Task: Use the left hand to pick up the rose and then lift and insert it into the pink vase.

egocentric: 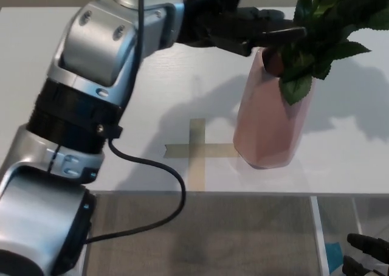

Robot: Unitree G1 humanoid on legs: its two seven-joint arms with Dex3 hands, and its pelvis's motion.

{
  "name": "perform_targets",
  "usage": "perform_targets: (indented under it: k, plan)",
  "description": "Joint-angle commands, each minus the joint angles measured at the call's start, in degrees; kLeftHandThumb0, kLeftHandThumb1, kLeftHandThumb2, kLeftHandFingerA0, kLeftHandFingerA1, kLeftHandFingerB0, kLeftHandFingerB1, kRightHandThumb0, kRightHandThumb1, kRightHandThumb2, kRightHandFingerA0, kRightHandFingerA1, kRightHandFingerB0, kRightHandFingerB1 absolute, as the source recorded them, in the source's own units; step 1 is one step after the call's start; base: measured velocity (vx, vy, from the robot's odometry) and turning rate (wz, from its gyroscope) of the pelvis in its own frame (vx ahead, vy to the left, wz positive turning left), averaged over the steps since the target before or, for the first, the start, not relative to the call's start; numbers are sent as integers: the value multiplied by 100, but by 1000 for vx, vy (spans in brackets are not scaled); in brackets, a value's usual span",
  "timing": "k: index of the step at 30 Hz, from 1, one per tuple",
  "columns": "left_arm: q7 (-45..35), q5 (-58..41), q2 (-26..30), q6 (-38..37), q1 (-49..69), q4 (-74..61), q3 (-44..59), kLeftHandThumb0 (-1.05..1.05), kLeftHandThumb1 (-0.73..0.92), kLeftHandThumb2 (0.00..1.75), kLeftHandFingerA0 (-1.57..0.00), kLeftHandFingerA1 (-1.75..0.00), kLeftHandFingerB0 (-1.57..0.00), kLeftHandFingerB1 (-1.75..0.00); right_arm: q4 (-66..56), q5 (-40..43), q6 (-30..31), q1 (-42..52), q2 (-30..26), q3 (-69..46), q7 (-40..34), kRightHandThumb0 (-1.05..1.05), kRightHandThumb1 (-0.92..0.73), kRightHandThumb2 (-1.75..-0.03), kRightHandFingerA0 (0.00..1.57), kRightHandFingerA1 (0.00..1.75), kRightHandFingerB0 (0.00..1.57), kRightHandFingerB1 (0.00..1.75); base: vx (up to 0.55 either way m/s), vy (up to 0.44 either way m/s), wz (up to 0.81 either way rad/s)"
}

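White table (152,57) fills most of the view, evenly lit – soft shadows are cast to the right on its top. A tan tape cross (197,151) is stuck near the front edge. Below the edge, grey-brown floor (243,233) is seen, with a pale strip (321,236) running down it at lower right – a teal patch (333,251) sits beside it.

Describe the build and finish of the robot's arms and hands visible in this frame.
The left arm has rounded silver-grey metallic shells with recessed bolts, a black ribbed band at mid-forearm, and a black cable looping beside it. The left hand is matte black with thick fingers. Only black fingertips of the right hand show, bottom right.
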Motion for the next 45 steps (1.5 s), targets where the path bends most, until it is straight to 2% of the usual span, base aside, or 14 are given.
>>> perform_targets:
  k: [1,14,15,18,20,21,24,25,26,33,34,35,36,45]
  plan:
    - [-592,-84,427,-76,-34,37,192,-80,44,56,0,0,0,-1,26,105,92,52,14,-22,3,-19,-60,-57,62,51,58,49,0,0,0]
    - [-1088,-769,1737,454,1036,-1121,1524,-75,45,55,0,0,0,-1,102,83,97,120,31,-10,-34,-19,-60,-57,62,51,57,48,0,0,0]
    - [-1191,-944,1944,445,1479,-1496,1858,-74,45,55,0,0,0,-1,130,73,75,143,27,-4,-31,-19,-60,-57,62,51,58,49,0,0,0]
    - [-1238,-1126,2069,406,2018,-2002,2221,-75,44,55,0,0,0,-1,137,81,49,166,24,-10,-10,-19,-60,-57,62,51,58,49,0,0,0]
    - [-1318,-1350,2151,179,3081,-2797,2884,-75,43,56,0,0,0,-5,134,95,23,168,21,-22,2,-19,-60,-57,62,51,59,49,0,0,0]
    - [-1344,-1383,2160,132,3345,-2995,3041,-68,40,78,0,0,0,-9,135,95,13,188,31,-21,6,-19,-60,-57,63,51,59,49,0,0,0]
    - [-1450,-1440,2091,-163,4264,-3579,3577,-63,37,77,0,-9,0,-13,138,79,14,215,27,-13,-16,-19,-60,-57,63,51,60,50,0,0,0]
    - [-1504,-1399,1983,-387,4920,-3956,3939,-59,35,77,0,-20,0,-16,115,72,-10,291,36,-7,-16,-19,-60,-57,63,52,60,50,0,0,0]
    - [-1543,-1374,1891,-541,5369,-4188,4187,-57,35,77,0,-23,0,-16,108,66,-26,340,38,-3,-19,-19,-60,-57,63,51,60,50,0,0,0]
    - [-2059,-1479,1538,-1153,7044,-4511,5197,-56,34,76,0,-26,0,-19,132,20,-8,400,35,20,-71,-20,-60,-57,63,51,58,48,0,0,0]
    - [-2120,-1478,1517,-1255,7188,-4511,5264,-62,43,54,-2,-27,0,-22,144,14,-5,394,34,21,-88,-20,-60,-57,63,51,58,48,0,0,0]
    - [-2301,-1494,1427,-1450,7589,-4493,5489,-63,34,68,-4,-24,-1,-17,161,18,14,382,37,14,-104,-20,-60,-57,64,51,58,48,0,0,0]
    - [-2419,-1491,1355,-1595,7862,-4474,5633,-56,33,78,0,-27,0,-22,165,20,19,392,38,11,-108,-20,-60,-57,64,51,58,48,0,0,0]
    - [-3113,-1564,842,-2691,9393,-3709,6336,-59,35,78,0,-26,0,-16,192,49,-50,488,27,-24,-53,-19,-60,-57,64,52,59,49,0,0,0]
